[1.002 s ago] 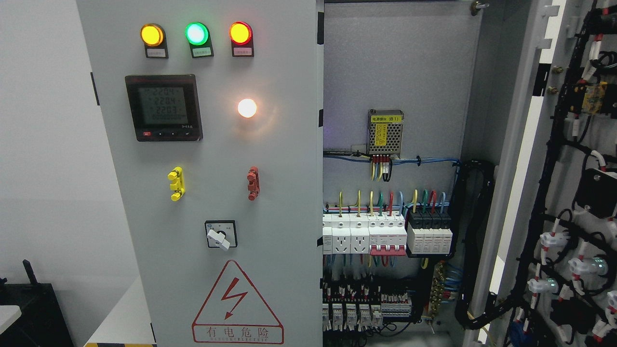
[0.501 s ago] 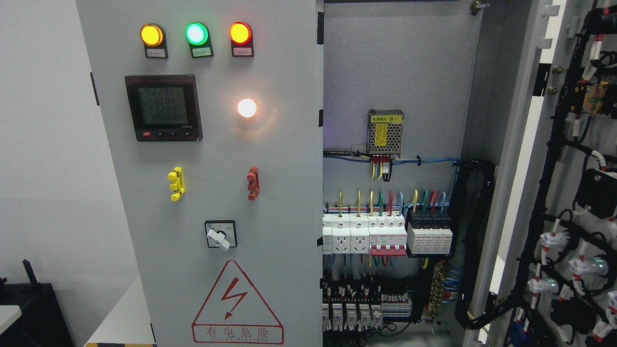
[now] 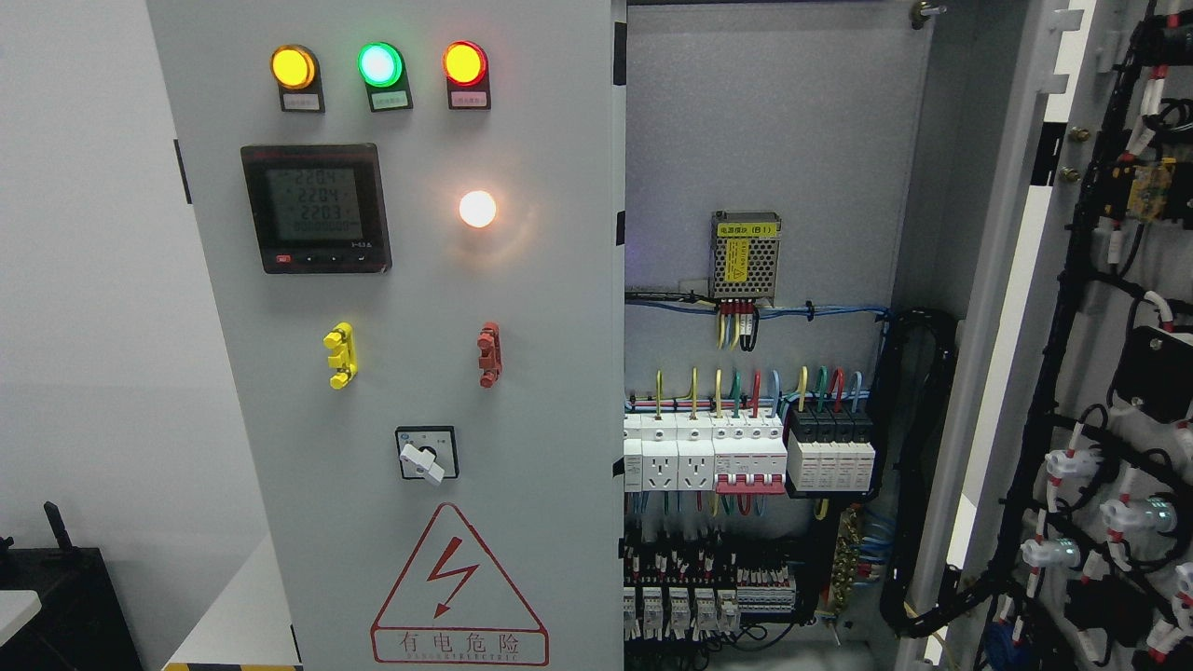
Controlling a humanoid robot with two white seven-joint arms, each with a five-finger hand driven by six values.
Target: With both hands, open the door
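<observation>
Neither robot hand shows up anywhere in view, so I can't tell if the fingers are spread or curled, or how they sit relative to the doors. The left door (image 3: 410, 373) is shut and fills the 9 o'clock half. It carries three lit lamps (image 3: 379, 64) up at 11, a meter (image 3: 316, 208) below them, a yellow handle (image 3: 340, 355), a red handle (image 3: 488, 354), and a warning triangle (image 3: 459, 582) down at 6. The right door (image 3: 1100, 373) is swung wide open at 3 o'clock, wiring on its inner face. Between them the cabinet inside is exposed, with breakers (image 3: 750, 457) just right of center.
</observation>
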